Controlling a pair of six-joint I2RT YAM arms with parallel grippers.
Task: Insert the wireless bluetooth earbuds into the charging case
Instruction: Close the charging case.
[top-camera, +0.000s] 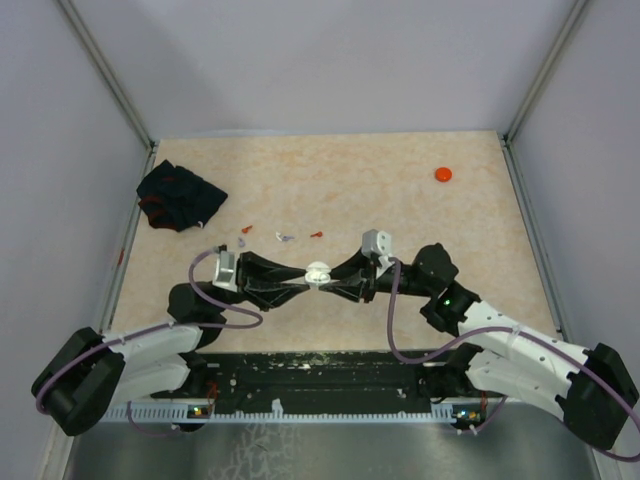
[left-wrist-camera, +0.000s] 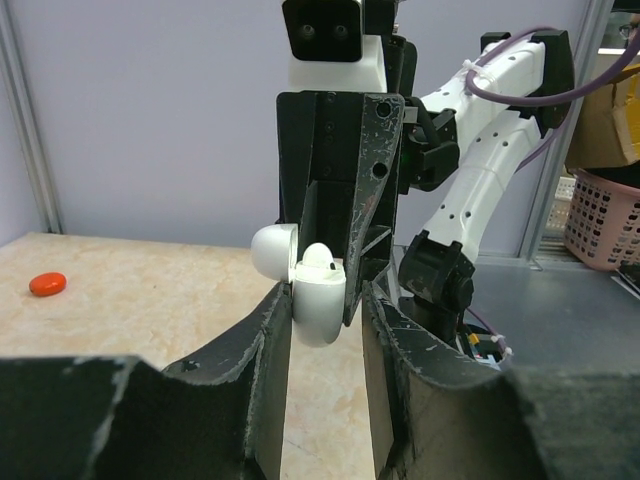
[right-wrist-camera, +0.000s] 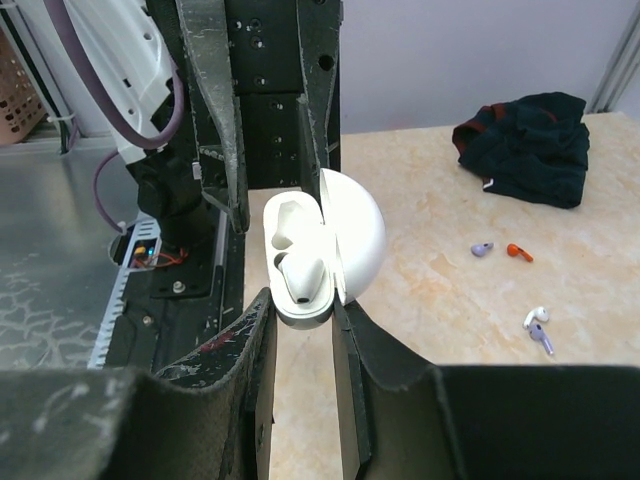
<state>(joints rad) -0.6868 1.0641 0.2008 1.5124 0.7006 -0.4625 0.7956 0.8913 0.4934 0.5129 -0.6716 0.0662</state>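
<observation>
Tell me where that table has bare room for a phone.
Free: the far strip between the black cloth and the orange disc, and the right side nearer than it. Crowded: the middle, around the charging case and earbuds.

Table (top-camera: 330, 180): beige marbled top. A crumpled black cloth (top-camera: 180, 196) with red marks lies at the far left corner. An orange-red disc (top-camera: 443, 174) sits near the far right corner. Tiny earbuds (top-camera: 285, 237), red, pale purple and white, lie scattered left of centre, apart from both.
</observation>
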